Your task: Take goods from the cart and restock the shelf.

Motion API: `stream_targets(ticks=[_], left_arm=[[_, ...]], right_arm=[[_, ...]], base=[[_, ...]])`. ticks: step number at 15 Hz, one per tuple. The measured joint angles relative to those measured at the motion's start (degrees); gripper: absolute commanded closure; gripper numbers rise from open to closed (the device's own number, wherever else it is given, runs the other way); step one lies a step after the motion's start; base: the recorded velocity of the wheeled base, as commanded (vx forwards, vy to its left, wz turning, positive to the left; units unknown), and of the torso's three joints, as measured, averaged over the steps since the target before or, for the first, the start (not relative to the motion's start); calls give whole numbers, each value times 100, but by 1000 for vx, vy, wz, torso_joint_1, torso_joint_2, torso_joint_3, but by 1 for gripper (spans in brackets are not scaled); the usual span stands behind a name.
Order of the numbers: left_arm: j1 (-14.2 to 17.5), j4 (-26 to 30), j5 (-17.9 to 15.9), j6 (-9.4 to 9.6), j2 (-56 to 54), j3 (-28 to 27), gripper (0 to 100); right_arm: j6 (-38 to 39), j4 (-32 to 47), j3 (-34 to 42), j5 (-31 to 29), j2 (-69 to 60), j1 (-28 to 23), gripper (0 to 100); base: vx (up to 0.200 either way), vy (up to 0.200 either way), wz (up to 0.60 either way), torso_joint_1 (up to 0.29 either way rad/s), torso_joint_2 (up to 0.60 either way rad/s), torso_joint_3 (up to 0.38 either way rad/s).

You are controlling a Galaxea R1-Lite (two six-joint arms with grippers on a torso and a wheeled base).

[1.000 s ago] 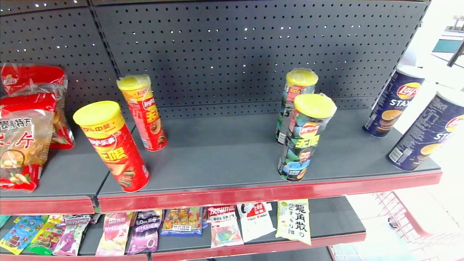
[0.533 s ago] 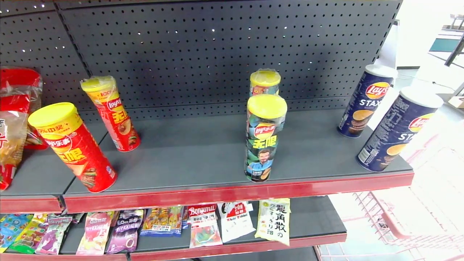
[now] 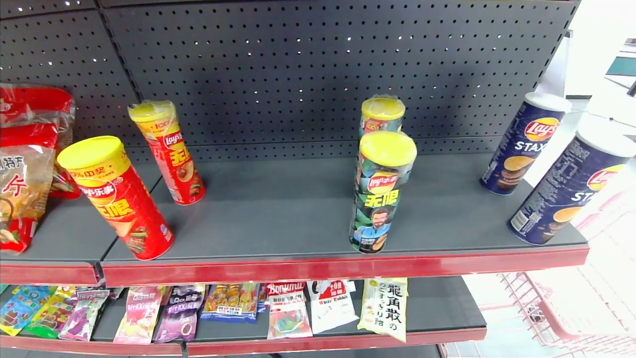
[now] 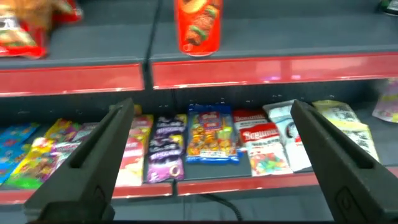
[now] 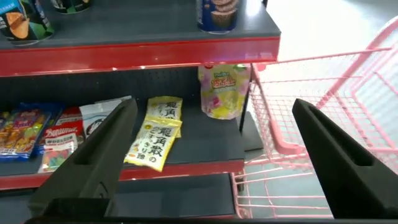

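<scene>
The shelf (image 3: 298,214) is my landmark: its dark upper board has wide bare stretches between the cans, so there is room to restock. The pink wire cart (image 5: 323,124) stands just past the shelf's right end, lower than that board; what it holds I cannot tell from here. On the upper board the front blue can (image 3: 566,189) stands at the right corner, close to the red lip, the green can (image 3: 380,194) is near the middle front, and the front red can (image 3: 117,199) is close to the lip on the left. My left gripper (image 4: 208,111) and right gripper (image 5: 214,104) both hang spread wide and empty in front of the shelf's lower board, where the snack packets (image 4: 211,134) lie. My worry is the swing toward the cart: my right arm could clip that corner can off the shelf, since tall cans topple easily, and spread fingers could snag the cart's wires.
</scene>
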Motion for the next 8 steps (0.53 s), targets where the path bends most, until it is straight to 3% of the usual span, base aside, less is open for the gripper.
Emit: stream_targets(ticks=[8], left_arm=[[5, 0, -2, -2, 0, 0, 0]], right_arm=[[7, -2, 0, 0, 0, 5, 0]], base=[[0, 0, 0, 0, 0, 0]])
